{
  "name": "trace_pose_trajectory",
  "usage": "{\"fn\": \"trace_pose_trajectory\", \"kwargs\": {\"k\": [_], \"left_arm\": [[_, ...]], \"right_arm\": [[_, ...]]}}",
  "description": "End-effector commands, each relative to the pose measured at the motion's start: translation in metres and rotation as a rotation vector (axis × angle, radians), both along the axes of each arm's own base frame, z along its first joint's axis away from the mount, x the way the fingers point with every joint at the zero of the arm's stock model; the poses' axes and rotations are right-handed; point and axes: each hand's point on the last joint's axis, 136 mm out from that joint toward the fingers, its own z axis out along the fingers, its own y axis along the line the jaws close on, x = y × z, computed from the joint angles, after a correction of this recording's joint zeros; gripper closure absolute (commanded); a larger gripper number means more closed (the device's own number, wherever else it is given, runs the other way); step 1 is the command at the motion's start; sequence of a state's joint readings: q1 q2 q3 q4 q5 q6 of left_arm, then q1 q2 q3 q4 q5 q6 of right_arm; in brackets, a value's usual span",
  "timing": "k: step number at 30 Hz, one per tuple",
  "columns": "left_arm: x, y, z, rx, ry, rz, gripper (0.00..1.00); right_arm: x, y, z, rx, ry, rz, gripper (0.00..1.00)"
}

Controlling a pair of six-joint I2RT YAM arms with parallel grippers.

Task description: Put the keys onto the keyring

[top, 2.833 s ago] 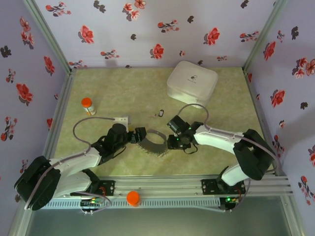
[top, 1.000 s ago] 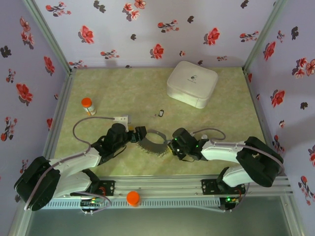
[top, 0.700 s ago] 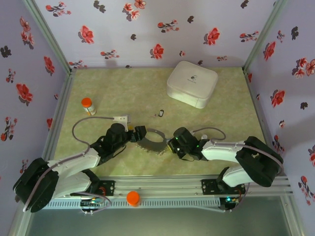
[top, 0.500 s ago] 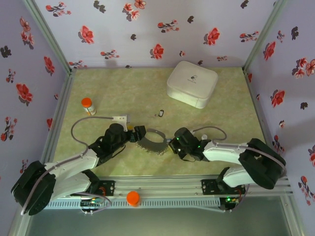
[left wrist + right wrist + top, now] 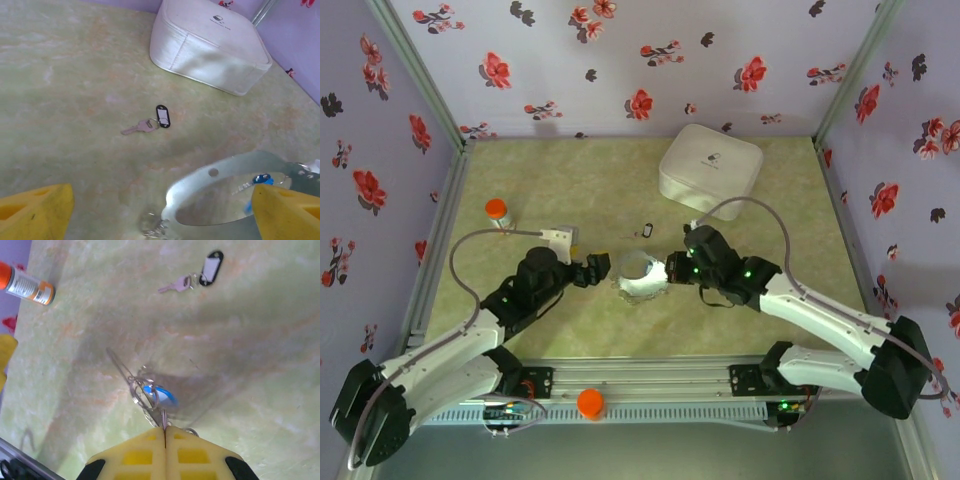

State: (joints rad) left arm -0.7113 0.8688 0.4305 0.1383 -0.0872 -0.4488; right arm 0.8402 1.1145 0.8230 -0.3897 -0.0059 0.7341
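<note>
My right gripper (image 5: 667, 272) is shut on the rim of the keyring (image 5: 638, 276), a thin silvery hoop held above the table. In the right wrist view the keyring (image 5: 131, 382) is edge-on in front of the shut gripper (image 5: 165, 432). The blue-headed key (image 5: 163, 395) dangles at the hoop by small wire rings. The other key (image 5: 647, 231), with a black-and-white tag, lies on the table behind the hoop; it appears again in both wrist views (image 5: 161, 117) (image 5: 209, 267). My left gripper (image 5: 594, 268) stands open just left of the hoop (image 5: 225, 172), not touching it.
A white rounded box (image 5: 710, 170) sits at the back right of the table. An orange-capped bottle (image 5: 497, 212) stands at the left, near the wall. Flowered walls close the table on three sides, and a rail runs along the front.
The right arm has raised the keyring off the table and drawn it back toward the loose key. The left gripper has opened a little wider and risen higher above the table.
</note>
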Motion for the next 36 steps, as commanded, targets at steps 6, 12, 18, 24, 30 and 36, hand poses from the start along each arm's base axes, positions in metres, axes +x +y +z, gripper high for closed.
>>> {"fn": "trace_pose_trajectory", "kwargs": {"k": [6,12,18,24,30,36], "left_arm": [[-0.005,-0.003,0.031,0.139,-0.081,-0.151,0.08],[-0.017,-0.019,0.054,0.173,-0.151,-0.302,0.24],[-0.032,-0.044,0.075,0.17,-0.19,-0.5,0.43],[-0.049,-0.071,0.07,0.148,-0.177,-0.723,0.44],[-0.056,-0.086,0.072,0.111,-0.245,-0.841,0.48],[-0.066,-0.094,0.075,0.094,-0.314,-0.939,0.53]], "right_arm": [[-0.002,0.008,0.023,-0.223,-0.128,0.351,1.0],[-0.005,0.018,0.038,-0.238,-0.194,0.482,1.0],[-0.012,0.033,0.055,-0.187,-0.266,0.602,1.0],[-0.021,0.042,0.071,-0.166,-0.344,0.71,1.0],[-0.024,0.046,0.084,-0.161,-0.443,0.775,1.0],[-0.027,0.047,0.092,-0.172,-0.531,0.825,1.0]]}}
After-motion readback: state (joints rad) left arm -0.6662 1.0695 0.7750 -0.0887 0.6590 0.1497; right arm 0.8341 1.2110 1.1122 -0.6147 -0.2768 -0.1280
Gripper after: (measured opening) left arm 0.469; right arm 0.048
